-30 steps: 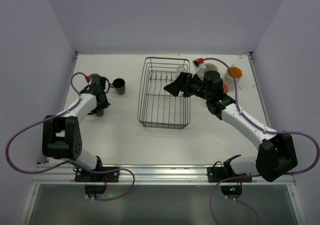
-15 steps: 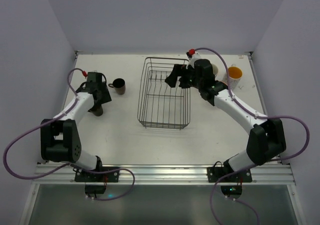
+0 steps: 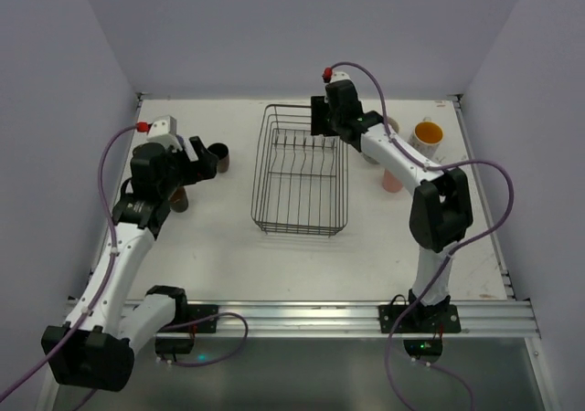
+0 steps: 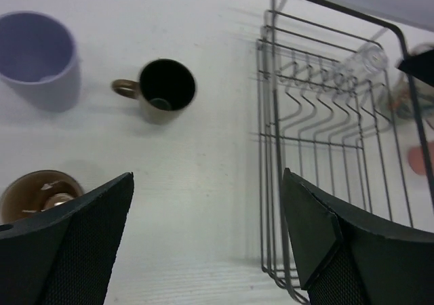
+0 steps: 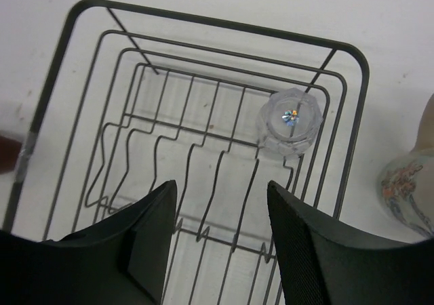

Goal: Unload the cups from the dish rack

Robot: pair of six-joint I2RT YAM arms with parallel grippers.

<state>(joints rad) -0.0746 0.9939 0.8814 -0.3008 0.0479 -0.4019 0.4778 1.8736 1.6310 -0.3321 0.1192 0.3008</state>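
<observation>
Near left, the left gripper [image 4: 207,183] hangs wide open and empty above the brown mug [image 4: 41,193], black mug [image 4: 163,88] and lavender tumbler [image 4: 37,57]. Farther off, the right gripper [image 5: 220,190], jaws part open and empty, hovers over the dish rack [image 5: 203,17]. One clear glass [image 5: 288,122] sits upturned in its far right corner. Next, I'd guess, it must drop and close round that.

A flat white rectangular table top [image 3: 228,247] fills the middle. Plain pale lavender-grey walls enclose this table: a back wall [image 3: 292,27] beyond its far edge, a left side wall [image 3: 55,110] and a right side wall [image 3: 539,110]. A silver metal rail [image 3: 292,312] runs along the table's near edge, and a dark greenish panel [image 3: 292,374] lies nearer than that. The light is soft and even.
</observation>
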